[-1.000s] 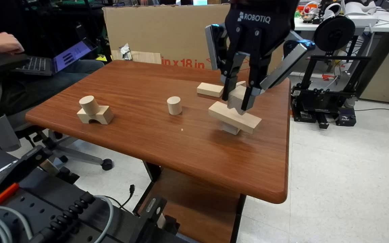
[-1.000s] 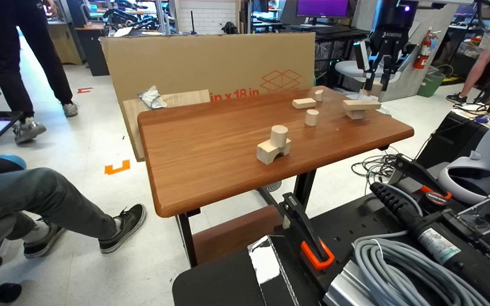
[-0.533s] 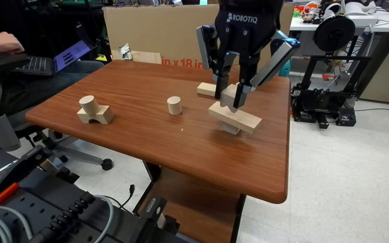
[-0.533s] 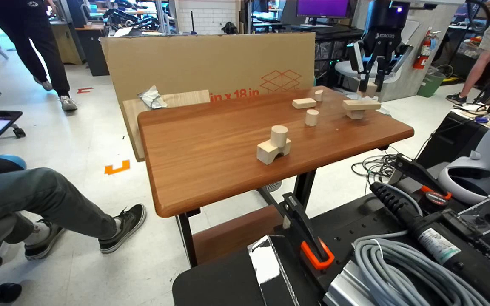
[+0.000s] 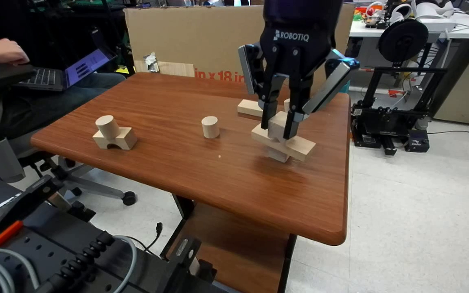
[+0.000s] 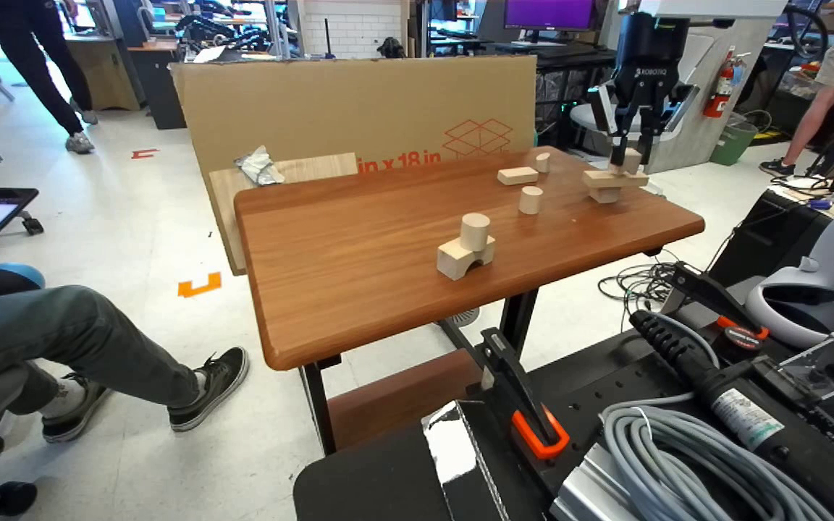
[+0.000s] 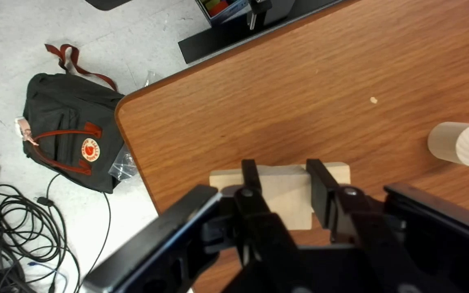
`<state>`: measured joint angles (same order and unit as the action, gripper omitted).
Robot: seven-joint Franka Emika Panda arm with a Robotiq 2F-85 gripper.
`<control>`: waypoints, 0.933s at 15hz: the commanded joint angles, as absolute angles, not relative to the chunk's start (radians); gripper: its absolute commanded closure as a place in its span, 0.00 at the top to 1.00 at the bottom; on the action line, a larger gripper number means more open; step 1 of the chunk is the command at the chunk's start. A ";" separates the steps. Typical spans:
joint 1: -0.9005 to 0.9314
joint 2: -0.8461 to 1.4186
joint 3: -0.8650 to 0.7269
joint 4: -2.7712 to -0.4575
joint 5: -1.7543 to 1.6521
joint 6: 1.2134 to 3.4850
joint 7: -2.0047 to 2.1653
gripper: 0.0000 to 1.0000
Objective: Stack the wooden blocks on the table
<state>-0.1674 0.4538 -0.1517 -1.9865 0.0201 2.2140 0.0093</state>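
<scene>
My gripper [image 5: 276,131] is shut on a pale wooden block [image 5: 277,122], with a finger on either side of it. The block sits on, or just touches, a flat wooden plank [image 5: 301,147]. The plank lies across a smaller block [image 5: 278,154] near the table's end. In the wrist view the held block [image 7: 285,195] covers the plank's middle [image 7: 339,171]. A cylinder [image 6: 475,231] stands on an arch block [image 6: 453,259]. A lone cylinder [image 6: 531,200] stands between the two stacks. A rectangular block [image 6: 517,176] and a slant-topped cylinder [image 6: 543,163] are farther back.
The brown table [image 5: 169,101] has a rounded edge close to the plank stack. A cardboard sheet [image 6: 359,108] stands behind the table. A dark bench [image 6: 388,463] with clamps and coiled cable is in front. A backpack [image 7: 71,130] lies on the floor.
My gripper has moved sideways over the plank with the block, toward the lone cylinder, then down. The block now meets the plank's top. The other blocks have not moved.
</scene>
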 commanded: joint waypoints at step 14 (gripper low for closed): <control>-0.156 0.120 -0.136 -2.098 0.026 2.126 -0.070 1.00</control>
